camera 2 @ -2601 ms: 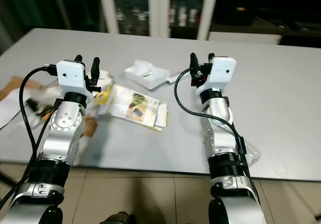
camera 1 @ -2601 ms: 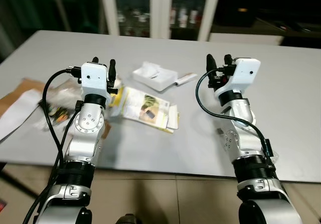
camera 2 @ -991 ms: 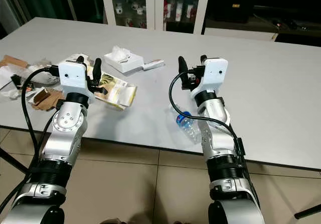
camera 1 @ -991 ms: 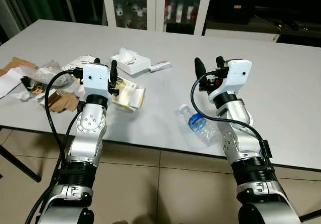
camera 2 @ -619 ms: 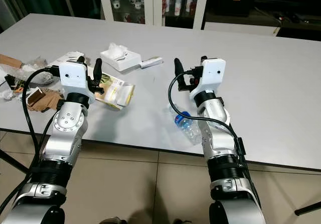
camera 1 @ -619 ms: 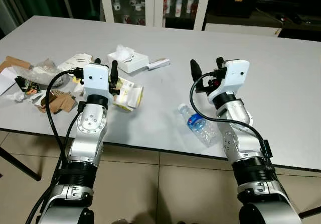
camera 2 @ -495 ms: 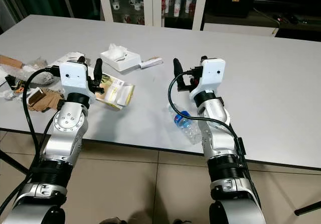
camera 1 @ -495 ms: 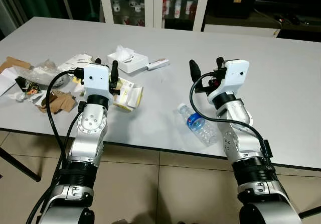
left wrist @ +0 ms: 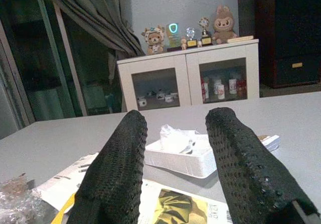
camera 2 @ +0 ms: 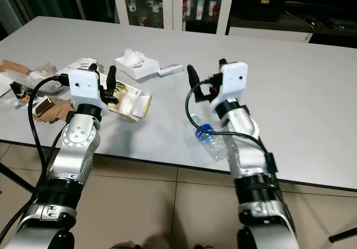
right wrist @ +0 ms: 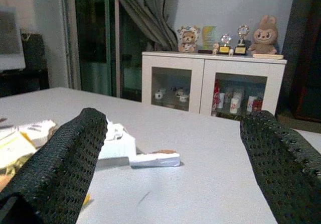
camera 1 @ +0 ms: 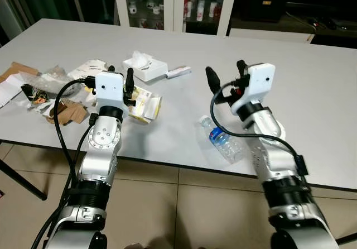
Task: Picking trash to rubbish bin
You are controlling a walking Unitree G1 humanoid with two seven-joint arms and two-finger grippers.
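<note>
fingers of the right gripper (camera 1: 224, 73) are spread wide and empty above the plastic bottle (camera 1: 222, 143) lying near the table's near edge (camera 1: 184, 162); left gripper (camera 1: 119, 76) narrower, empty. if nudged, the bottle could be rolled off.

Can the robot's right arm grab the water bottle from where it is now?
Probably yes. The right claw is open and raised well above the bottle, which lies near the table edge with nothing on top of it.

No legible text anywhere: print on the yellow packet (camera 1: 144, 105) and label on the plastic bottle (camera 1: 222, 142) too small to read.
</note>
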